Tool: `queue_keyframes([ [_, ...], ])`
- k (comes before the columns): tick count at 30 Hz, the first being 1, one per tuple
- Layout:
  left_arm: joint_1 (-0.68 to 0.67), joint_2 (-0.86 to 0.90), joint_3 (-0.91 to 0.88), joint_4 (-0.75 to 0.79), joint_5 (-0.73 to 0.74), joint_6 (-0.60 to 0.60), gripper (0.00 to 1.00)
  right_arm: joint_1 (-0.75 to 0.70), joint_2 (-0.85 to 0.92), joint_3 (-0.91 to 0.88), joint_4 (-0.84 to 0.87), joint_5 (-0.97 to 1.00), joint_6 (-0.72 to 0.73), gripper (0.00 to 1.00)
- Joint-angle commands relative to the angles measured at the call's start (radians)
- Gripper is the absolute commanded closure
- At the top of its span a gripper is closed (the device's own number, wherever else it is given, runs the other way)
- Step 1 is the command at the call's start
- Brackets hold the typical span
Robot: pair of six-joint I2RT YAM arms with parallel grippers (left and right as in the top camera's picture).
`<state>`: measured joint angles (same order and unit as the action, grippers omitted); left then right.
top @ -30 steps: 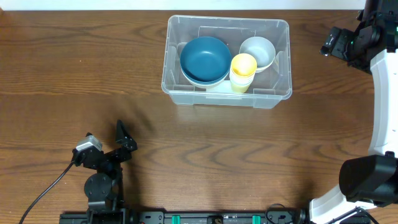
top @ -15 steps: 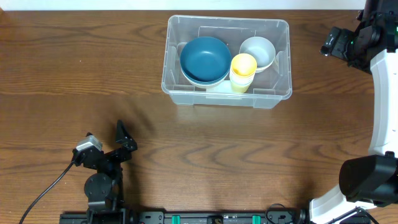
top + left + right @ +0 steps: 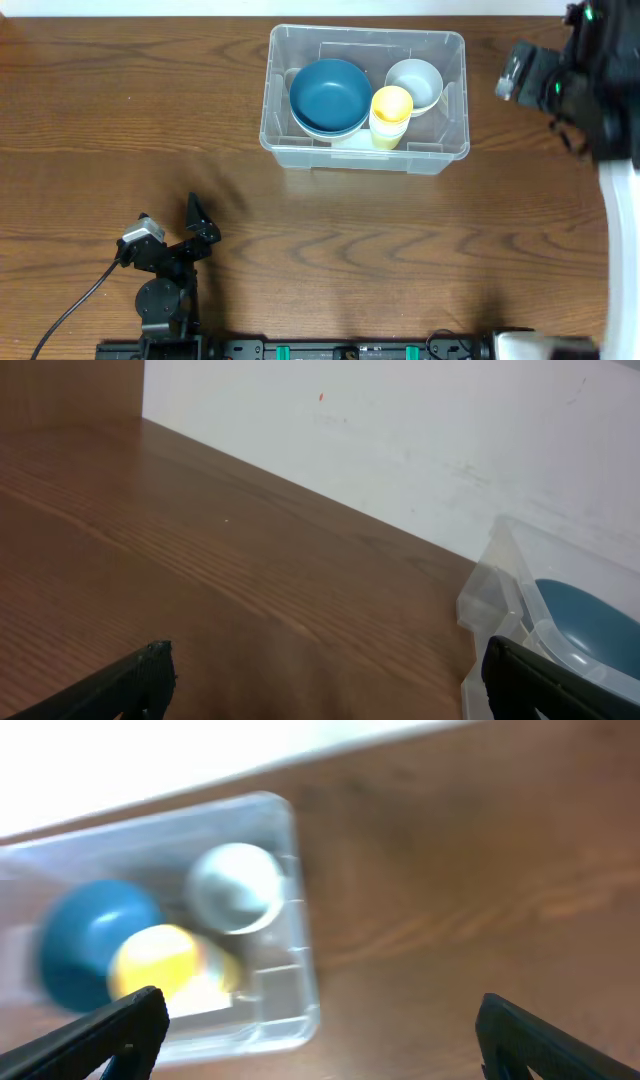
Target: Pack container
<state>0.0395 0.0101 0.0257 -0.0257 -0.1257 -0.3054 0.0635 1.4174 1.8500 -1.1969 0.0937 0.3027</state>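
Now the clear container (image 3: pixel 440 150) sits at the far middle of the wooden surface (image 3: pixel 150 100). Inside it a dark blue bowl (image 3: pixel 330 92) is nested on a paler bowl (image 3: pixel 322 131) at the left, a yellow cup (image 3: pixel 391 105) stands just beside them, and a white bowl (image 3: pixel 414 82) is at the far right. The left pincer (image 3: pixel 325 655) rests near the front left, well apart from the container, jaws spread wide with nothing between them, while the right pincer (image 3: pixel 320 1005) hangs above the surface off the container's right end, equally wide and empty, its view blurred.
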Motion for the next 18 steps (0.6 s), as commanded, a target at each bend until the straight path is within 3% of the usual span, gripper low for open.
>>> queue_keyframes([
  [1, 0.005, -0.006, -0.021, -0.037, 0.003, 0.023, 0.02, 0.060, -0.134, -0.098, -0.005, 0.011, -0.008, 0.01],
  [7, 0.005, -0.006, -0.021, -0.037, 0.003, 0.023, 0.02, 0.081, -0.415, -0.431, -0.018, 0.008, -0.008, 0.01],
  [13, 0.005, -0.006, -0.021, -0.037, 0.003, 0.023, 0.02, 0.053, -0.655, -0.661, -0.150, 0.007, 0.003, 0.01],
  [16, 0.005, -0.006, -0.021, -0.037, 0.003, 0.023, 0.02, 0.033, -0.775, -0.772, -0.004, 0.007, 0.003, 0.01],
  [18, 0.005, -0.006, -0.021, -0.037, 0.003, 0.023, 0.02, 0.020, -0.864, -0.885, 0.203, -0.002, 0.003, 0.01],
])
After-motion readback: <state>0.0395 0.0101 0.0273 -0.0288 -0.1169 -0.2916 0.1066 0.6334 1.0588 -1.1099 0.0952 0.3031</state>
